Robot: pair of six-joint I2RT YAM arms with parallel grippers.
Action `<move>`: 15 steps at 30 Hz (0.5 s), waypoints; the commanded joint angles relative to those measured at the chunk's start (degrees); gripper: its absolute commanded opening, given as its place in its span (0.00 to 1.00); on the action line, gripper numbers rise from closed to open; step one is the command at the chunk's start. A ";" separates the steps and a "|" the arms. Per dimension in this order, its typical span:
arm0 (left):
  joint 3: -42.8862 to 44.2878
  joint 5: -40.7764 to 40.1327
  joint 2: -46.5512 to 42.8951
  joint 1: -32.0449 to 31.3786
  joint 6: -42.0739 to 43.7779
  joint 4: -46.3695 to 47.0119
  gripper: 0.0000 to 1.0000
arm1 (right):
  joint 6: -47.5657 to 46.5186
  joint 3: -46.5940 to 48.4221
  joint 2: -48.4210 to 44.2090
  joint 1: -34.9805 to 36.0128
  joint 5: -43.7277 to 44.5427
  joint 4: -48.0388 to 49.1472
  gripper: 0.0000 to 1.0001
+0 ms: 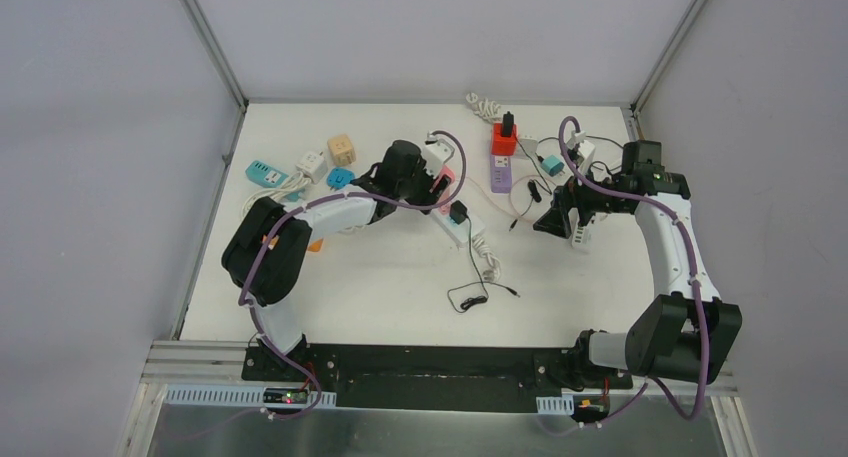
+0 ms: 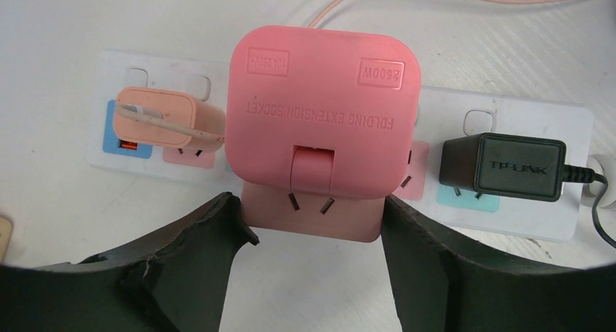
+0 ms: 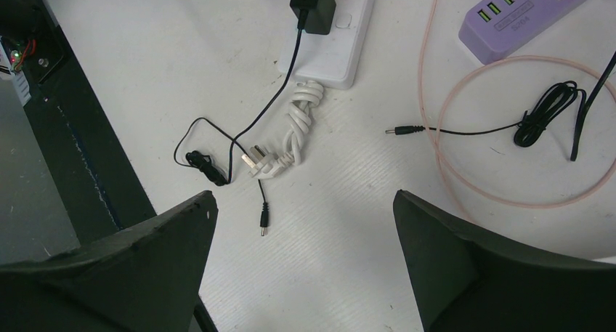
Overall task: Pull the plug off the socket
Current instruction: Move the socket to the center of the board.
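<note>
A pink cube plug [image 2: 319,107], marked as a folding extension socket, stands over the middle of the white power strip [image 2: 508,219]. My left gripper [image 2: 312,210] is opening around it, one dark finger against each side of its lower part. The cube hides its own pins, so I cannot tell if they are still in the socket. From above, the left gripper [image 1: 440,182] and the pink plug [image 1: 447,176] sit at the middle of the strip [image 1: 462,229]. My right gripper [image 3: 304,197] hangs open over bare table, holding nothing.
On the same strip sit a peach charger [image 2: 163,118] and a black TP-LINK adapter [image 2: 505,166]. A purple strip [image 1: 501,167] with a red adapter [image 1: 504,137] lies further back. Loose cables [image 3: 508,128] lie between the arms. Several small adapters [image 1: 300,167] are at the left.
</note>
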 commanded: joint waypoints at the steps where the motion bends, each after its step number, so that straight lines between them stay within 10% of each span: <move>1: -2.26 -0.16 -2.49 -1.01 -2.91 -2.19 0.74 | -1.36 1.55 0.23 0.44 -0.36 -0.10 0.95; 15: -5.29 -0.32 -8.46 -0.94 -3.93 -0.56 0.85 | -1.62 1.27 0.23 0.42 0.10 0.03 0.95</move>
